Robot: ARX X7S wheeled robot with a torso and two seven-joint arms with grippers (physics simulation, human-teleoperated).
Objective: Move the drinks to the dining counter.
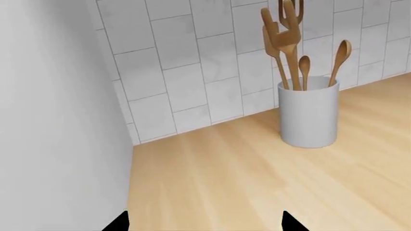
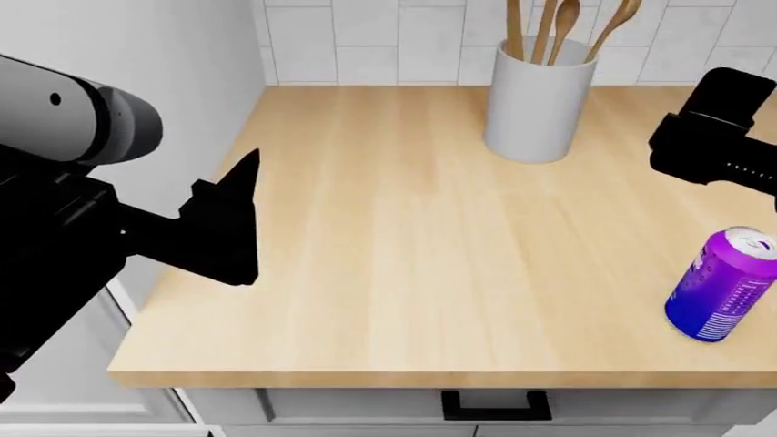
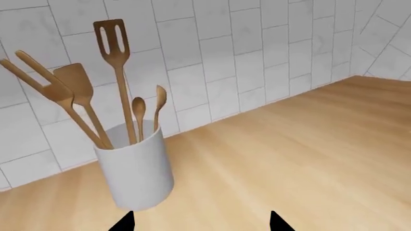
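Head view: the left arm reaches in from the left edge, its black shoulder housing high and its black forearm angled toward the worktop (image 2: 401, 246). The left gripper (image 2: 237, 214) hangs over the worktop's left edge, fingers pointing toward the tiled wall; whether they are apart or together cannot be told here. The right arm shows only as a black block at the right edge, its gripper hidden. The purple can (image 2: 721, 284) stands on the tan worktop near its front right corner, touched by neither arm. The white utensil crock (image 2: 538, 98) with wooden spoons stands at the back, by the wall.

Left wrist view: two black fingertips (image 1: 117, 222) show well apart with nothing between them, over bare wood. The crock (image 1: 309, 115) stands ahead, to the right, well away from the plain white side wall (image 1: 57, 120).

Right wrist view: the right gripper (image 3: 201, 222) has its fingertips spread, empty, aimed at the crock (image 3: 136, 172) and the tiled backsplash (image 3: 257, 53).
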